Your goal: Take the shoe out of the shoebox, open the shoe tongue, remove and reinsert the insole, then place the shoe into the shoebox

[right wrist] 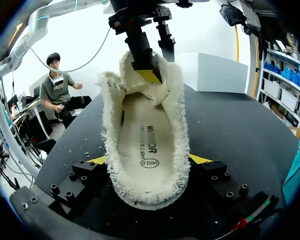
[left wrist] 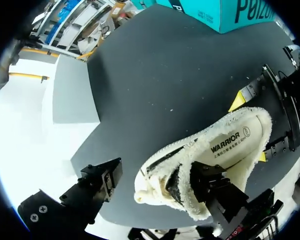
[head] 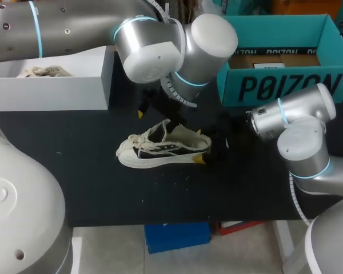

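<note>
Right pincer point(right wrist: 149, 160) tight around shoe point(right wrist: 145, 125) heel

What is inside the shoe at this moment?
The insole lies in the shoe, and one finger of the left gripper reaches into its front part. Deeper, the toe end is covered.

I work over a black matte table point(head: 103, 194), flecked with pale crumbs toward its front edge. A white open-topped box point(head: 51, 85) sits at its back left corner, evenly lit.
</note>
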### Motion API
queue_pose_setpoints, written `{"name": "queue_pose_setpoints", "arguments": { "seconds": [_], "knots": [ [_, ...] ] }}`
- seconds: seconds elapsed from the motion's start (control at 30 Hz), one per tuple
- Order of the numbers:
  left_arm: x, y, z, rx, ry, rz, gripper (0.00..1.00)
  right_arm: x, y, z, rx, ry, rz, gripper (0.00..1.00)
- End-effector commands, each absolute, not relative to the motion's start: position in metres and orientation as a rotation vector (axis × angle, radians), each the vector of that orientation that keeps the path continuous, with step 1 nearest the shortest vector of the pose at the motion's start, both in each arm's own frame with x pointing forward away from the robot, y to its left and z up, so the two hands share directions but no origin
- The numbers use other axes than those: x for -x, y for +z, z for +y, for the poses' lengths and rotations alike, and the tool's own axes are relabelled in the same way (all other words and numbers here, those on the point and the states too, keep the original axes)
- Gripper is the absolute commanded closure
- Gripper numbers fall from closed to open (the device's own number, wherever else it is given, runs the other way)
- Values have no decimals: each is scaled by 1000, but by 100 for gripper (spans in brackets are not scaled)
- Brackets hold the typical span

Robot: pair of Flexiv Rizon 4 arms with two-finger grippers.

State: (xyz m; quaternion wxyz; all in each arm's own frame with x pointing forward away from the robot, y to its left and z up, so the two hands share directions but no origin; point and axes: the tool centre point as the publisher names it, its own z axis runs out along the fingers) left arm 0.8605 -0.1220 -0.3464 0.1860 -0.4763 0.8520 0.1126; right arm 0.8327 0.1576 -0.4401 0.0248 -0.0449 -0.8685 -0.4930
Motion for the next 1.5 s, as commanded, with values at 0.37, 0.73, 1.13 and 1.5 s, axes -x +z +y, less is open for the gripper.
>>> {"name": "queue_pose_setpoints", "arguments": {
  "seconds": [0.37, 0.73, 1.13, 1.5],
  "knots": [
    [-837, -343, -131, 1346, 505, 2293, 83, -834, -442, 159, 142, -1525, -2688, 100],
    [-834, -339, -131, 1412, 566, 2195, 100, -834, -442, 159, 142, -1525, -2688, 100],
    [-816, -337, -118, 1658, 766, 1945, 100, -834, -442, 159, 142, -1525, -2688, 100],
    [-806, -346, -87, 1836, 826, 1815, 100, -834, -442, 159, 142, -1525, -2688, 100]
  ]
}}
